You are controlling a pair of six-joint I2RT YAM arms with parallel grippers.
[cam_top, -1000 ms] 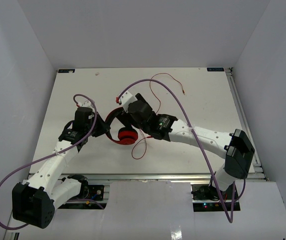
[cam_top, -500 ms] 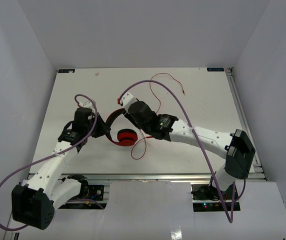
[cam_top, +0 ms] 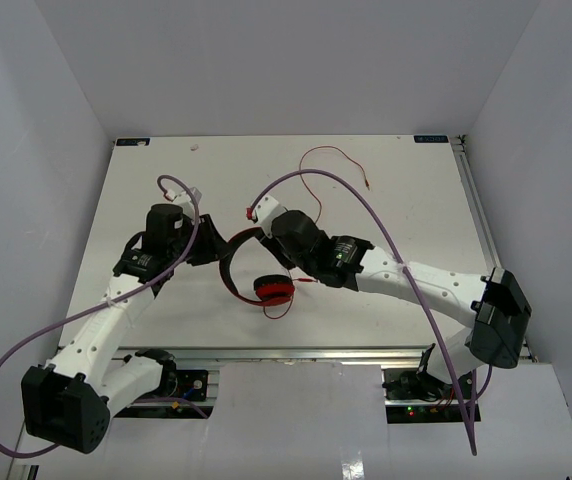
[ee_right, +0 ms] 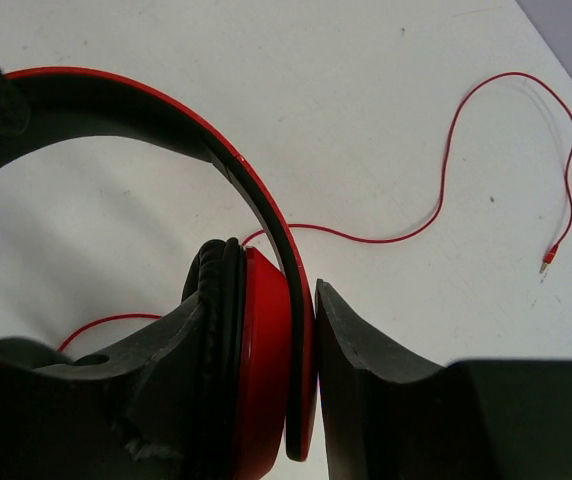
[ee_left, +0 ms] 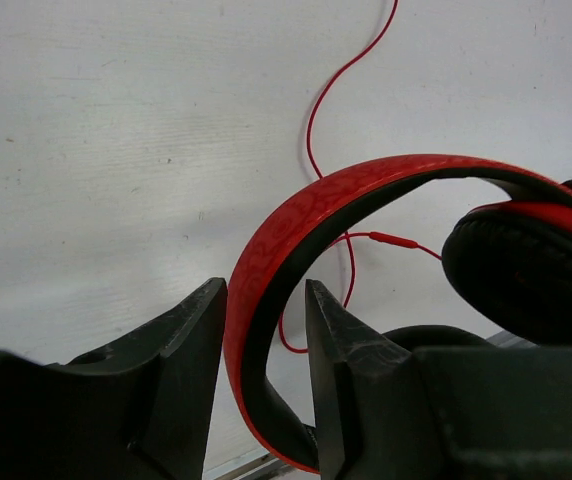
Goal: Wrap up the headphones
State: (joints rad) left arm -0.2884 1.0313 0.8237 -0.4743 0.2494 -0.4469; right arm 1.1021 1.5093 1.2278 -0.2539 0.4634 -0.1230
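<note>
Both arms rise from the near edge of the bench (cam_top: 416,190) and reach inward. The left arm (cam_top: 116,300) folds at a low elbow beside its base, then stretches forward and right, its wrist turned so that the left end effector (ee_left: 266,290) points right. Its fingers (ee_left: 181,350) stand partly apart on either side of the band of the headphones (cam_top: 276,290); whether they press it cannot be told. The right arm (cam_top: 416,280) bends at an elbow far to the right and runs left, nearly level. The right end effector (ee_right: 261,300) is clamped on an earcup and the band, one finger on each side. The two end effectors are near each other but apart.
</note>
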